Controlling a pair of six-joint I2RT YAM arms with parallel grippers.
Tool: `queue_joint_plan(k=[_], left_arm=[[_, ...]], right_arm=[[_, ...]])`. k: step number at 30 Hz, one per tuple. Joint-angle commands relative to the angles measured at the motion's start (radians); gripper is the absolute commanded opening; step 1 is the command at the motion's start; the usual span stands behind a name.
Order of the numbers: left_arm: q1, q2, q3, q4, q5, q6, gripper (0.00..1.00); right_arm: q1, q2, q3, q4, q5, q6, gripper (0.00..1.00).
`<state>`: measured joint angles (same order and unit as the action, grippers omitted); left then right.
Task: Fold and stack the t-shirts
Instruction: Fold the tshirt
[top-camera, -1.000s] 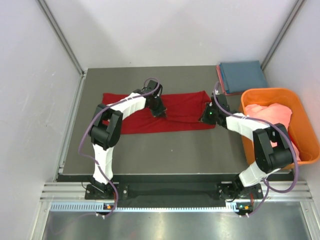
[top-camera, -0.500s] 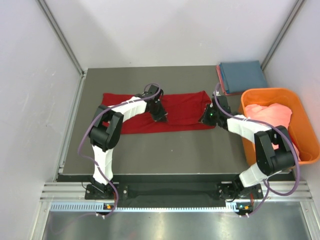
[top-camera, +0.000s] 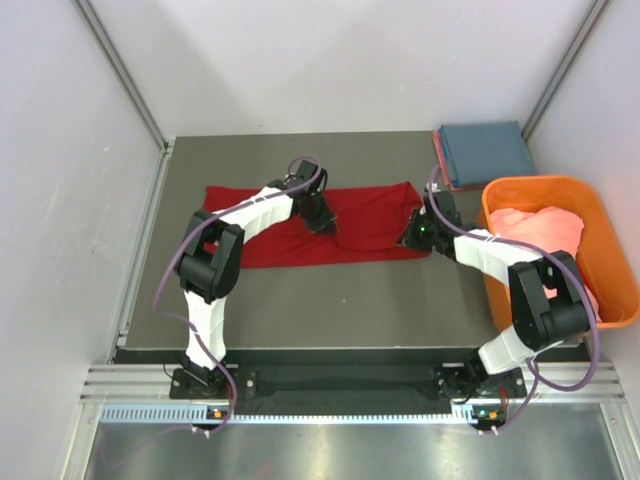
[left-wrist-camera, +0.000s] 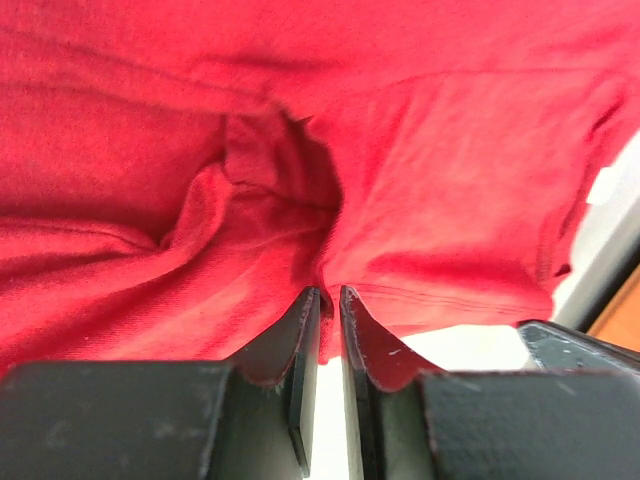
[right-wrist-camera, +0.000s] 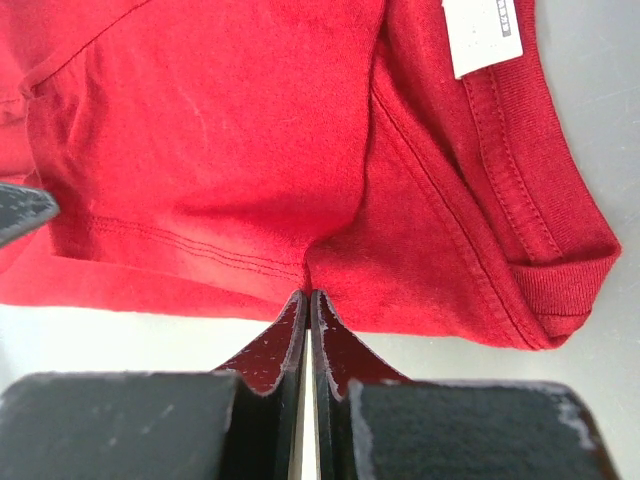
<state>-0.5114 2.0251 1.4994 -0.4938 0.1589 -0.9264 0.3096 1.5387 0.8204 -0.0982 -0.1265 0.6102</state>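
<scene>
The deep red t-shirt lies in a long band across the dark table, folded lengthwise. My left gripper is shut on the shirt's near edge around its middle; in the left wrist view the red cloth bunches between the jaws. My right gripper is shut on the near edge by the collar end; the right wrist view shows the hem pinched and the white neck label. A folded blue shirt lies at the back right. A salmon-pink shirt sits in the tub.
The orange plastic tub stands at the table's right edge, close to my right arm. White walls and metal posts enclose the table on three sides.
My left gripper has shifted slightly back and forth along the shirt's near edge, ending a little further back. The right gripper has stayed put.
</scene>
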Motion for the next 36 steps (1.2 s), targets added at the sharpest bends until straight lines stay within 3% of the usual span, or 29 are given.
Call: queue_joint_plan(k=[1, 14, 23, 28, 36], left_arm=[[0.005, -0.011, 0.054, -0.009, -0.013, -0.029, 0.19], [0.037, 0.084, 0.191, -0.006, 0.018, -0.016, 0.11], [0.070, 0.115, 0.328, -0.098, -0.041, 0.142, 0.17], [0.051, 0.025, 0.202, -0.088, -0.036, 0.247, 0.22], [-0.025, -0.141, -0.088, 0.133, 0.028, 0.443, 0.30]], right_arm=[[-0.003, 0.015, 0.062, 0.012, -0.005, -0.013, 0.00], [-0.047, 0.124, 0.209, -0.023, -0.015, -0.033, 0.00], [-0.079, 0.236, 0.322, -0.032, -0.082, -0.010, 0.03], [-0.079, 0.245, 0.319, -0.014, -0.099, 0.010, 0.03], [-0.076, 0.250, 0.318, 0.000, -0.105, 0.019, 0.02]])
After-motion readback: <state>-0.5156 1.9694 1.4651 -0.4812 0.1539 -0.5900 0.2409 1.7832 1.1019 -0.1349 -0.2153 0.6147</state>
